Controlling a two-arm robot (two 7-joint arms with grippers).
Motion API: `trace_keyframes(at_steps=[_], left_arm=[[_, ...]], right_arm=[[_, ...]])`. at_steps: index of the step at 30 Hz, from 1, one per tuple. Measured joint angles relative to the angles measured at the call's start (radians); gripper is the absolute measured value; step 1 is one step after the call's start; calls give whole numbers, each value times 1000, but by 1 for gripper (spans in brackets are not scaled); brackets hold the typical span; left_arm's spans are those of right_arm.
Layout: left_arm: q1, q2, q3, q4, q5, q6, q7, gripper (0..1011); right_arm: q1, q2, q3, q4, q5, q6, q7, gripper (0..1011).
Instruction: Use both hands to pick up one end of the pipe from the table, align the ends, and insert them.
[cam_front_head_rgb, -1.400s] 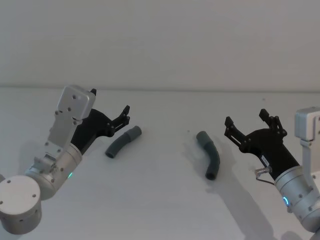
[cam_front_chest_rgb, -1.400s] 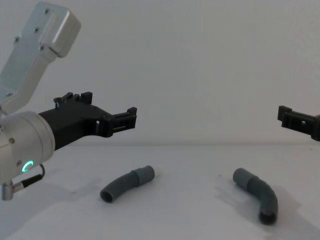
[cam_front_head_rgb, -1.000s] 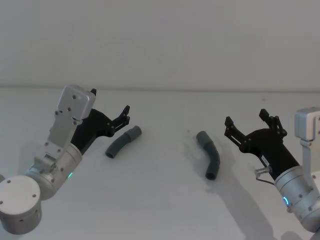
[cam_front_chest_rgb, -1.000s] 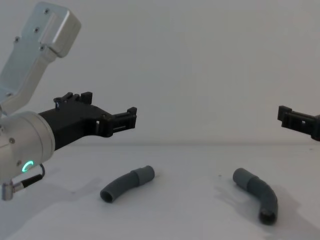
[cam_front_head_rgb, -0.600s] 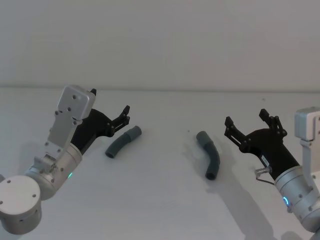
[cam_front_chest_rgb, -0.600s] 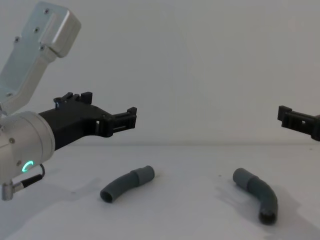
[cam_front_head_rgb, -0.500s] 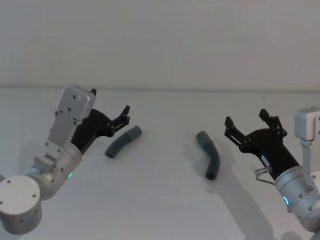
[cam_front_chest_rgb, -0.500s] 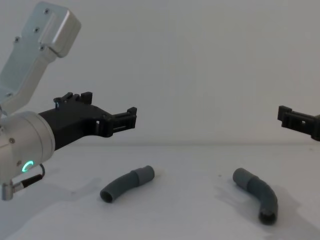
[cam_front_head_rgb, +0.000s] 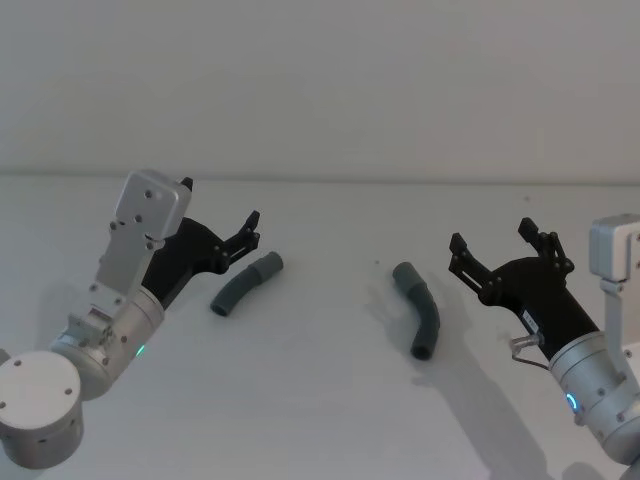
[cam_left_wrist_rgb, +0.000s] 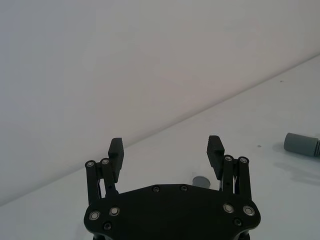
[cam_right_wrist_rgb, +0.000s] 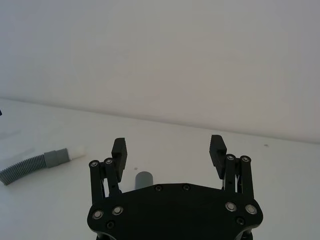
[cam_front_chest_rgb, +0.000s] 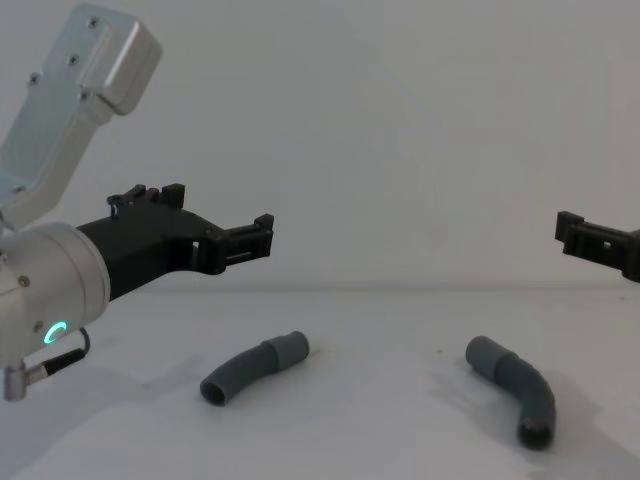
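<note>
Two curved dark grey pieces of the pipe lie apart on the white table (cam_front_head_rgb: 320, 400). The left piece (cam_front_head_rgb: 245, 283) (cam_front_chest_rgb: 250, 368) rests just below and ahead of my left gripper (cam_front_head_rgb: 220, 203) (cam_front_chest_rgb: 220, 215), which hovers open above the table. The right piece (cam_front_head_rgb: 420, 308) (cam_front_chest_rgb: 515, 385) lies left of my right gripper (cam_front_head_rgb: 492, 236), also open and raised. Past the open left gripper (cam_left_wrist_rgb: 165, 146), the left wrist view shows one cuff end (cam_left_wrist_rgb: 201, 181). Beyond the open right gripper (cam_right_wrist_rgb: 168, 145), the far piece (cam_right_wrist_rgb: 40, 161) shows a ribbed body and a grey cuff end.
A plain pale wall (cam_front_head_rgb: 320, 90) closes off the table's far edge. Bare white surface stretches between the two pipe pieces and in front of them.
</note>
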Motion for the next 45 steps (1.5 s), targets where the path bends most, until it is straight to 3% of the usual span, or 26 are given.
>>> trace_keyframes(at_steps=[27, 35, 45], left_arm=[[-1, -1, 0, -1, 0, 5, -1, 1001], [-13, 4, -2, -13, -14, 69, -28, 1001], [-56, 32, -2, -34, -54, 233, -110, 1001]], right_arm=[[0, 0, 0, 0, 0, 0, 0, 1002], [0, 0, 0, 0, 0, 0, 0, 1002], [0, 0, 0, 0, 0, 0, 0, 1002]])
